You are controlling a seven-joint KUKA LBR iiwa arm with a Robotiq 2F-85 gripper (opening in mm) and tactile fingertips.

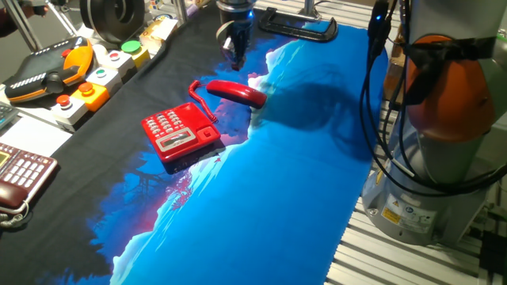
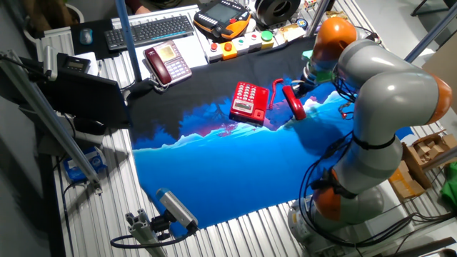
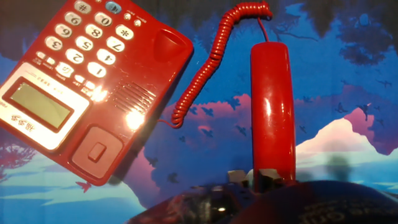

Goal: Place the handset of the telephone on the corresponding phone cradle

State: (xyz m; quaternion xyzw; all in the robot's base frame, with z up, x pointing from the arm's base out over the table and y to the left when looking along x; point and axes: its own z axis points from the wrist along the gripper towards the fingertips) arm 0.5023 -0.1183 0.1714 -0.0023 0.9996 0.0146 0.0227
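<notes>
The handset (image 3: 272, 106), light, stiff, glossy and likely slippery, lies at the telephone's (image 3: 93, 93) three o'clock; grip its midsection. Whether the end effector (image 1: 235, 49) is spread, I cannot tell.

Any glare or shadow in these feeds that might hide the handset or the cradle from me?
Hand view: bright glare spots on the telephone near its speaker grille and a streak along the handset; both stay readable, though the bottom edge is dark and blurred. One fixed view: the arm's shadow darkens the blue mat beside the handset. The other fixed view: the same shadow beside the handset, small.
</notes>
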